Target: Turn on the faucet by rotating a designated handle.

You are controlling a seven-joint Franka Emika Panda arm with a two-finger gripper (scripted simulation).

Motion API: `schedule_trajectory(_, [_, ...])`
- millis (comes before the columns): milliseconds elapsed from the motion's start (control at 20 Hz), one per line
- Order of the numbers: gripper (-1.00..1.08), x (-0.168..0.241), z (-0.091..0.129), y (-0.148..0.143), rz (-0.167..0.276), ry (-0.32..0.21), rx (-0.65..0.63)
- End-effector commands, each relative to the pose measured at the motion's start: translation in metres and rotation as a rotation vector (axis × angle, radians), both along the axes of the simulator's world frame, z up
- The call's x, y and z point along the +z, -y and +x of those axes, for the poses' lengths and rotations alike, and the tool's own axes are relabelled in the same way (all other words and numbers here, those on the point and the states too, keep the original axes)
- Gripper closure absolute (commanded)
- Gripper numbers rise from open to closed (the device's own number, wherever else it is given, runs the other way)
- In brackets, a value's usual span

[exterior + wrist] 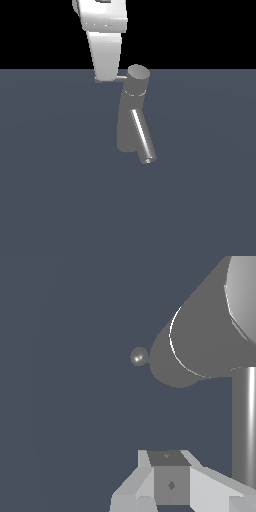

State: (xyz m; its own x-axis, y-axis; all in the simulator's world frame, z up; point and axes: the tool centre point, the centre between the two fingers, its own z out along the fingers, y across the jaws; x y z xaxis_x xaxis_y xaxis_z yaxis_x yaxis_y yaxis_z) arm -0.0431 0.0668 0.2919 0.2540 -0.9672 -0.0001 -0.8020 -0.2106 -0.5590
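The grey faucet [132, 120] stands leaning on the flat floor. It has a cylindrical cap [138, 76] and a slanting spout tube [142, 137]. The thin handle [121, 77] sticks out of the cap toward the exterior view's left, and its outer end just shows at the left of my gripper's tip. The gripper hangs from the white arm right beside the cap, its tip at the rod's height. In the wrist view the faucet body [200, 341] fills the corner. A shiny rod [244, 426], apparently the handle, runs beside my fingers [170, 476]. The fingers look shut together with nothing between them.
The white arm link [102, 30] comes down from above, just to the exterior view's left of the faucet. A flat dark blue-grey floor [60, 190] lies all around the faucet. A small round grey tip [139, 356] shows beyond the faucet body in the wrist view.
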Motion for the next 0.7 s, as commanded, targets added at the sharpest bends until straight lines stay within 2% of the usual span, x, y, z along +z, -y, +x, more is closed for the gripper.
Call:
schedule_trajectory(0, [1.08, -0.001, -0.002, 0.001, 0.000, 0.000, 0.000])
schedule_trajectory(650, [1.08, -0.017, -0.026, 0.004, 0.000, 0.000, 0.000])
